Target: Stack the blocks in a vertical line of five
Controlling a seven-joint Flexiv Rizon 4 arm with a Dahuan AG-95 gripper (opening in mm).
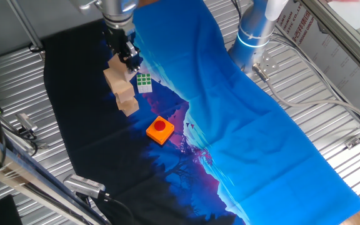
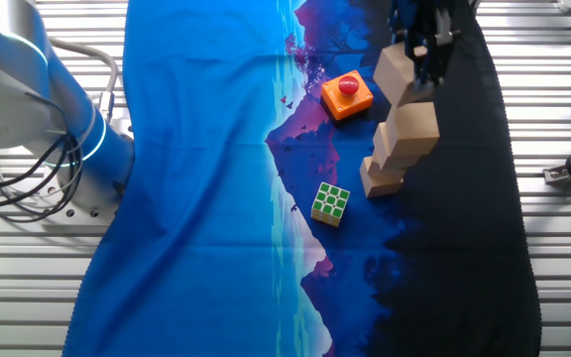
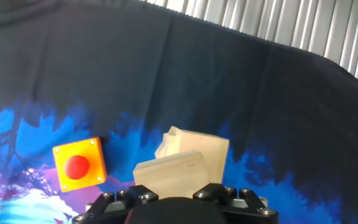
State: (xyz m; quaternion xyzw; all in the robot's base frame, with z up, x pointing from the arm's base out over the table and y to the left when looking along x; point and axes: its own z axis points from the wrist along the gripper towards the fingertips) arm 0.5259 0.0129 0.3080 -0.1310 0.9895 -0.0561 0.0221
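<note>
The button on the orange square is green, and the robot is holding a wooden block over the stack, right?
Not quite: the button on the orange square is red, as the other fixed view shows. The gripper does hold a wooden block over the stack.

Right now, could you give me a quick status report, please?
Hand shut on top block. Stack below: three blocks, crooked. Puzzle cube and button sit apart from it.

Orange square with red button on blue-black cloth; green-white puzzle cube near it, apart; slatted metal table beneath.
</note>
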